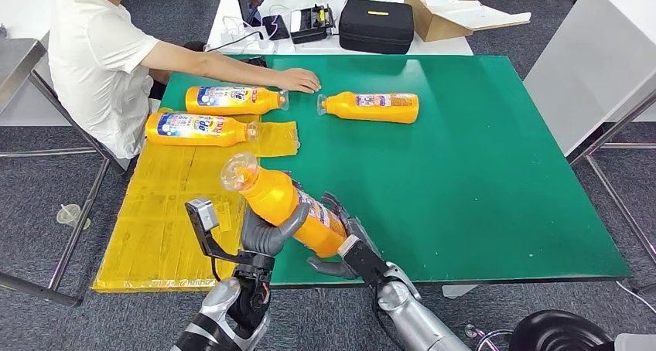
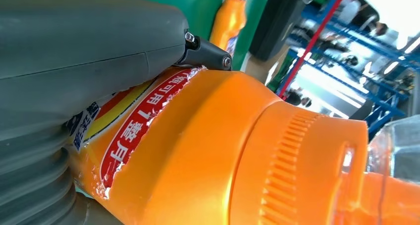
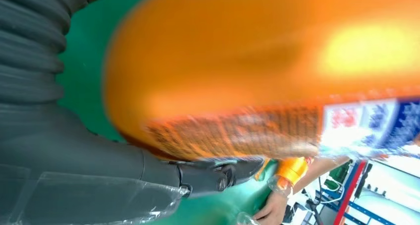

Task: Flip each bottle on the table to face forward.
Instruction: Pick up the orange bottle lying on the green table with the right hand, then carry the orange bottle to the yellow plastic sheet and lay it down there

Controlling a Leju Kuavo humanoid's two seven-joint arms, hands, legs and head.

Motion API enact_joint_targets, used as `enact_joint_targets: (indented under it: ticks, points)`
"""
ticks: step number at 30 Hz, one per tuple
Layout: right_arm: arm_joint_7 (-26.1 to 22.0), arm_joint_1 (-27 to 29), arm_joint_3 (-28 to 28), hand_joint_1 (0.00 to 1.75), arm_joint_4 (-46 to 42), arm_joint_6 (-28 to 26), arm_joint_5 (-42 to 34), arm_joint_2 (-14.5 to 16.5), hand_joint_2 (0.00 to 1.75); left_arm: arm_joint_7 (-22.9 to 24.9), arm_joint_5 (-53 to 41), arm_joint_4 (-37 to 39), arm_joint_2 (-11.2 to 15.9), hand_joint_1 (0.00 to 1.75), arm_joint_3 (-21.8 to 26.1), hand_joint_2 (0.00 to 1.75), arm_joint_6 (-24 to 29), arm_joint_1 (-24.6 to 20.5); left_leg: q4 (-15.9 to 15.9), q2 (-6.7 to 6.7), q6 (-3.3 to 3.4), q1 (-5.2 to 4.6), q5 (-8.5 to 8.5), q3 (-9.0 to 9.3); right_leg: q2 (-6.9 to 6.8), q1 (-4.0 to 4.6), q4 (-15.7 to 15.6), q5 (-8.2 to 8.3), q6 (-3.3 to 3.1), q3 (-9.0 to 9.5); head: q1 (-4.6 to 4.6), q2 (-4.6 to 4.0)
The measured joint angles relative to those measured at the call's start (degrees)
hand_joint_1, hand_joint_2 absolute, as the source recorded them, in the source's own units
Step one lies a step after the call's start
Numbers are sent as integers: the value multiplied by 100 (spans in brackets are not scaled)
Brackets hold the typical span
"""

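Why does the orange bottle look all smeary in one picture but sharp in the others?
In the right wrist view the held bottle sits very close to the camera, so it is blurred, with a bright glare patch. In the left wrist view its ribbed cap and label are crisp, while the shelves behind are washed out. The head view is evenly lit and sharp.

Light: bright, even, overhead; soft shadows on the tabletop (image 1: 480, 173).
Blur: right wrist view smeared; bottle (image 3: 257, 71) glares.

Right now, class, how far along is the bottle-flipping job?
Seemingly done: two bottles lie on the yellow mat, front labels up. In hand: the left hand and right hand hold a third bottle. Left: one bottle on the green table.
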Motion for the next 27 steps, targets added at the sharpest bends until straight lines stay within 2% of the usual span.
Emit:
enact_joint_targets:
  ticks: [2,4,6,9,12,18,20,24,27]
  points:
    - [0,34,-25,0,0,-63,4,25,175,-43,-94,-28,4,175,2,175,88,3,0,0,0,0,0,0,0,0,0,0,0,-1,-1,0]
    - [0,78,-71,0,-9,-319,50,44,175,-159,-396,-57,14,175,1,175,412,3,0,0,0,0,0,-1,0,0,0,0,0,-1,-1,0]
    - [0,167,-188,0,-57,-1008,131,73,175,-375,-1101,-92,44,175,0,175,1159,0,0,-1,0,0,0,-1,-1,0,0,0,0,-1,-1,0]
    - [1,370,-490,0,-306,-2394,159,111,175,-739,-2596,-127,145,175,1,175,2592,-5,0,-1,0,0,0,-2,-1,0,0,0,0,-2,-1,0]
    - [2,539,-782,0,-735,-3190,48,101,175,-938,-3749,-135,265,175,5,175,3566,-40,0,1,0,0,0,-3,0,0,0,0,0,-2,0,0]
    - [2,670,-1064,0,-1246,-3425,-13,90,175,-963,-4415,-133,397,175,55,175,3845,-82,0,1,0,0,1,-2,0,0,0,0,0,-3,-1,0]
    - [2,724,-1114,0,-1454,-3553,-127,81,175,-907,-5485,-124,355,175,265,175,3889,-66,0,0,0,0,2,-2,0,-1,0,0,0,-3,-1,0]
    - [2,800,-1258,0,-1991,-3604,-273,27,175,-484,-8459,-9,168,175,1088,175,3914,-49,0,3,-1,-1,1,-2,3,-1,0,0,0,-5,0,0]
    - [1,814,-1384,0,-2169,-3494,-211,15,175,8,-9565,226,81,175,1559,175,3917,-104,0,3,-1,0,1,-2,2,0,0,0,0,-7,-1,0]
